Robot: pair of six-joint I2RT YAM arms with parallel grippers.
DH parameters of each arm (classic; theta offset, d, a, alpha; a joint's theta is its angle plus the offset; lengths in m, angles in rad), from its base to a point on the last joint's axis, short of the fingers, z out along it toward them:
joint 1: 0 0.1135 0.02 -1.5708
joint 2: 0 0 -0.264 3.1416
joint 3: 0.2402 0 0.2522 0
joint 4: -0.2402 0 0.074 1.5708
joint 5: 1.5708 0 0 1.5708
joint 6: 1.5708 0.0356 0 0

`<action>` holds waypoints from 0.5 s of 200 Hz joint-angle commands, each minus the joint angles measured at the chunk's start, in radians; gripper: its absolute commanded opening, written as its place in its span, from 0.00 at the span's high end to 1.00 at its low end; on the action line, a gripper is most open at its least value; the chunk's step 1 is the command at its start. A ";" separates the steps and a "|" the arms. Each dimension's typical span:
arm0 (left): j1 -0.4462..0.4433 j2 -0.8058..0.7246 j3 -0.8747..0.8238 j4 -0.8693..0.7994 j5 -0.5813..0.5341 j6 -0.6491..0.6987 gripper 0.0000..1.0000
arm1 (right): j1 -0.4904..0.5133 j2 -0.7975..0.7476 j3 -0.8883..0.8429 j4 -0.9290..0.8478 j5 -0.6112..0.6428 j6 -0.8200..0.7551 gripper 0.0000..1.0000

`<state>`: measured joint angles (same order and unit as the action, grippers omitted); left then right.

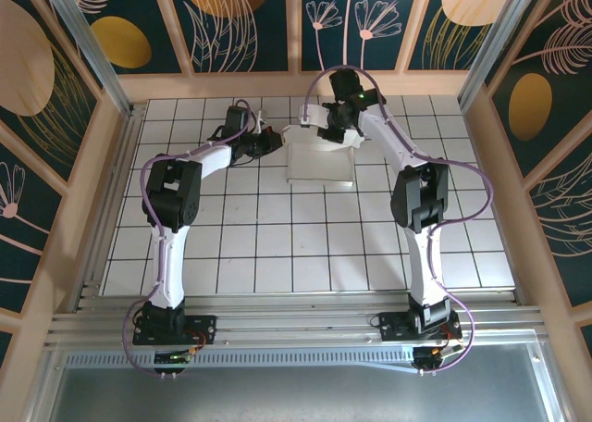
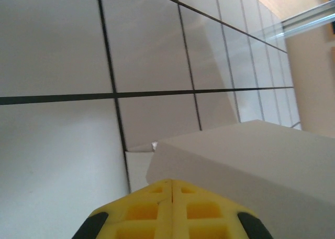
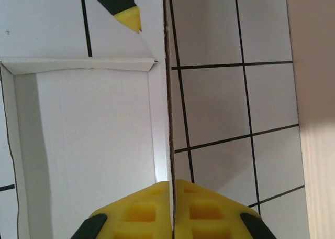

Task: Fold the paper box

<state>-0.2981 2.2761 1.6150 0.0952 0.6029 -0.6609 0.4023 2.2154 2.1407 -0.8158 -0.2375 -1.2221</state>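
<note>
The paper box (image 1: 319, 166) is white cardboard lying on the tiled floor near the back, between the two arms. My right gripper (image 1: 337, 129) is at the middle of the box's far side. In the right wrist view it (image 3: 171, 182) is shut on the box's upright side wall (image 3: 168, 92), whose thin edge runs between the yellow fingers; the box's inside (image 3: 89, 144) lies to the left. My left gripper (image 1: 275, 141) is at the box's left side. In the left wrist view it (image 2: 171, 180) is shut with nothing between the fingers, its tip against a raised white flap (image 2: 246, 160).
Wooden walls (image 1: 305, 84) ring the white tiled floor (image 1: 277, 246). A wooden wall (image 3: 314, 118) stands close behind the right gripper. An aluminium rail (image 2: 309, 21) runs along the near edge. Open tiles spread in front of the box.
</note>
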 commanded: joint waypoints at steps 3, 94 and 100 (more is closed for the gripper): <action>-0.004 -0.030 -0.022 0.140 0.140 -0.095 1.00 | 0.014 0.035 0.025 -0.013 -0.013 0.031 0.99; -0.022 0.042 0.030 0.169 0.227 -0.139 1.00 | 0.031 0.056 0.048 -0.018 -0.011 0.044 1.00; -0.024 0.045 0.032 0.186 0.238 -0.153 1.00 | 0.032 0.058 0.049 -0.017 -0.011 0.044 1.00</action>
<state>-0.2974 2.2978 1.6016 0.1905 0.7353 -0.7620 0.4088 2.2330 2.1593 -0.8158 -0.2218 -1.1976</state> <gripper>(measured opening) 0.047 0.068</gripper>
